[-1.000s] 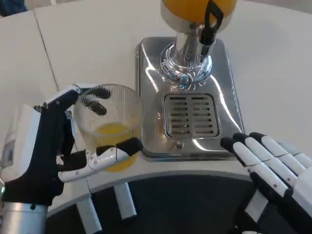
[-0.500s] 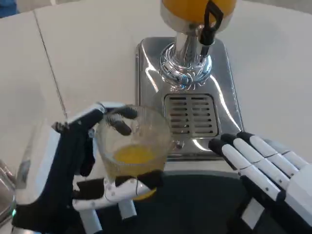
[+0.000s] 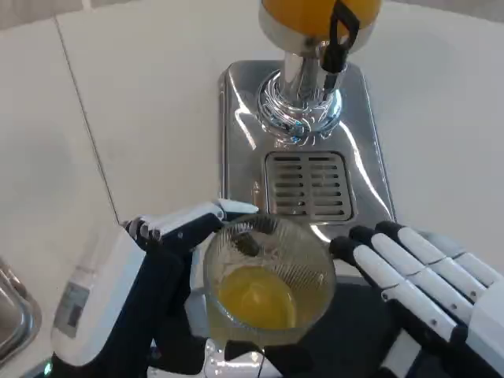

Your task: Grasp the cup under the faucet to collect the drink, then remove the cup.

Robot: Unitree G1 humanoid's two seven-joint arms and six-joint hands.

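A clear ribbed cup (image 3: pixel 266 282) with orange juice in its bottom is held by my left hand (image 3: pixel 150 299), lifted near the table's front edge in front of the drip grate (image 3: pixel 309 187). My left fingers wrap the cup's far rim and underside. The dispenser's chrome faucet column (image 3: pixel 301 98) and black tap lever (image 3: pixel 339 35) stand behind, below the orange juice tank (image 3: pixel 319 14). My right hand (image 3: pixel 425 279) hovers to the right of the cup, fingers straight and apart, holding nothing.
The steel dispenser base (image 3: pixel 236 150) sits on the white table (image 3: pixel 134 118). A metal object (image 3: pixel 14 315) shows at the left edge. The table's front edge runs under both hands.
My left hand has carried the cup rightward and toward the camera, from left of the base. My right hand shifted slightly left toward it.
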